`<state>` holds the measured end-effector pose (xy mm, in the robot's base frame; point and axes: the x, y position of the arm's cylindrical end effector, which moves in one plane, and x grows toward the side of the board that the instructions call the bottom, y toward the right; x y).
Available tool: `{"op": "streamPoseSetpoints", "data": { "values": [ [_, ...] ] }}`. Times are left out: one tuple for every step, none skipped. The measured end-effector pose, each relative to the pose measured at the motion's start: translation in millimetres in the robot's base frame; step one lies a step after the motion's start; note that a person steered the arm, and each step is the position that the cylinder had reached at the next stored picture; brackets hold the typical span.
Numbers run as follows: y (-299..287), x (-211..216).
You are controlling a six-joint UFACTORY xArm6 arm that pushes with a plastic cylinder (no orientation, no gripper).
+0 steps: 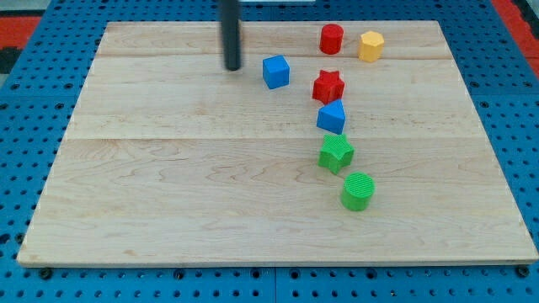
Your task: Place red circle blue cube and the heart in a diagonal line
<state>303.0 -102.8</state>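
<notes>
We move my tip [232, 67] at 9 o'clock of the blue cube [275, 71], apart, likely to shove it; no jaws exist, and the red circle [331, 39] waits at its 2 o'clock

Bright, even overhead light, soft short shadows under blocks, mild glare on board [168, 185], sharp focus

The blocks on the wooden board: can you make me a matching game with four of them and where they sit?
Column one:
1. yellow block
2. blue cube
3. green circle
4. red star

Column two:
A. nearest the view's bottom
B. closest to my tip, on its right in the view
C. farthest to the view's right, beside the red circle
D. just above the other blue block

Pairs: 1-C, 2-B, 3-A, 4-D
</notes>
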Motion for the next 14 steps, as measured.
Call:
{"op": "streamPoseSetpoints", "data": {
  "values": [
    [-72, -33],
    [-127, -64],
    [-121, -112],
    [-121, -112],
    [-64, -111],
    [-10, -110],
    [9, -84],
    [36, -11],
    [75, -68],
    [76, -109],
    [53, -111],
    [-26, -91],
    [-86, -45],
    [-77, -88]
  ]
}}
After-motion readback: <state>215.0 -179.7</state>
